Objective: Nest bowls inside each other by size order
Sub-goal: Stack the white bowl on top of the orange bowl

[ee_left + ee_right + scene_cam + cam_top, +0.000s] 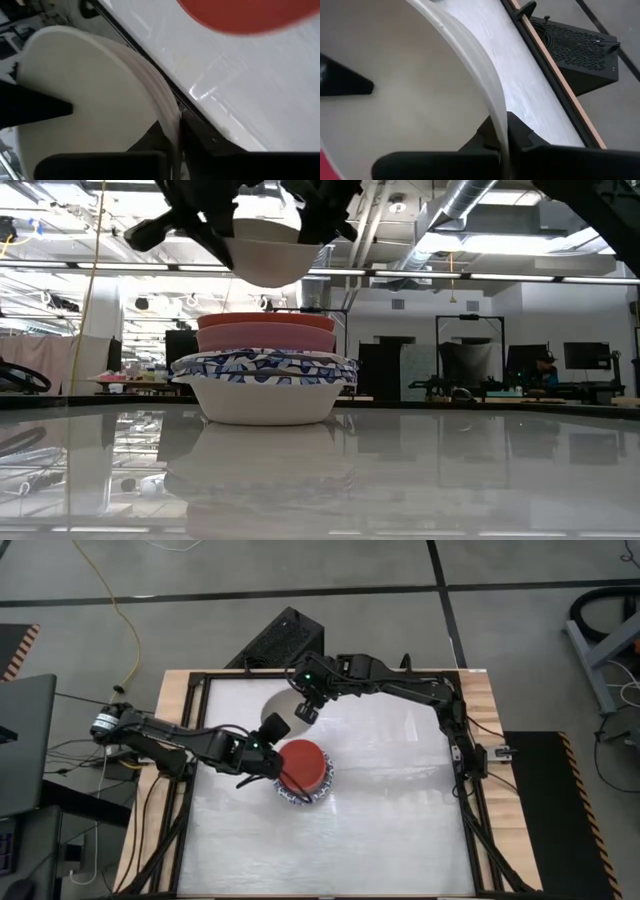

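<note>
Both grippers pinch the rim of one cream-white bowl (283,705), held in the air above and behind the stack (265,375) of nested bowls near the table's (400,830) middle: left gripper (270,730) on one side, right gripper (308,712) on the other, each with one finger inside the rim and one outside. If either arm pulls unevenly or lets go early, the bowl could tilt, slip, and knock the red bowl (303,764) on top.
</note>
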Motion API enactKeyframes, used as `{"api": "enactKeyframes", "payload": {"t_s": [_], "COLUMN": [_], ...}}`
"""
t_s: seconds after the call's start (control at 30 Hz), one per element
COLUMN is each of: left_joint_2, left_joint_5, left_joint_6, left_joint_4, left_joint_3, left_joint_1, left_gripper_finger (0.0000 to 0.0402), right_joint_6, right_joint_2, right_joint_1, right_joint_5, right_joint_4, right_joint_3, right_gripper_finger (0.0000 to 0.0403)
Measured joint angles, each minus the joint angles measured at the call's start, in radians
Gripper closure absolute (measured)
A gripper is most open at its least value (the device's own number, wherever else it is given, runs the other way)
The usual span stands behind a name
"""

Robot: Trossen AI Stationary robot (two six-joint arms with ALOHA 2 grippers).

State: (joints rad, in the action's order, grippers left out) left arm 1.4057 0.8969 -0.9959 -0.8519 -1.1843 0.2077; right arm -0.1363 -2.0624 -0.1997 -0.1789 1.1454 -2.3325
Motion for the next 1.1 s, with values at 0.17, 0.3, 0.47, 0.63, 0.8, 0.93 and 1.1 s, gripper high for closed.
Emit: {"api": "enactKeyframes", "payload": {"t_s": [0.17,0.3,0.47,0.63,0.8,0.93,1.1], "left_joint_2": [-0.001,-0.003,-0.022,-0.087,-0.157,-0.201,-0.199], "left_joint_5": [-0.013,-0.045,-0.082,-0.247,-0.358,-0.462,-0.395], "left_joint_6": [0.089,0.118,0.126,0.168,0.185,0.307,0.280], "left_joint_4": [0.015,0.013,-0.035,-0.066,-0.077,-0.116,-0.164], "left_joint_3": [-0.002,-0.040,-0.131,-0.217,-0.235,-0.240,-0.238], "left_joint_1": [-0.009,-0.015,-0.016,-0.020,-0.031,-0.080,-0.098], "left_gripper_finger": [0.0336,0.0286,0.0237,0.0220,0.0219,0.0219,0.0219], "right_joint_6": [0.011,0.013,0.013,0.031,0.032,0.055,0.040], "right_joint_2": [0.004,0.006,0.009,0.012,0.012,0.008,0.008], "right_joint_1": [-0.002,-0.002,-0.003,-0.020,-0.024,-0.021,-0.017], "right_joint_5": [0.013,0.032,0.073,0.192,0.250,0.267,0.277], "right_joint_4": [0.011,0.016,0.042,0.042,0.005,0.039,0.046], "right_joint_3": [0.001,0.001,0.000,-0.001,-0.001,0.004,0.002], "right_gripper_finger": [0.0396,0.0396,0.0397,0.0397,0.0397,0.0398,0.0398]}}
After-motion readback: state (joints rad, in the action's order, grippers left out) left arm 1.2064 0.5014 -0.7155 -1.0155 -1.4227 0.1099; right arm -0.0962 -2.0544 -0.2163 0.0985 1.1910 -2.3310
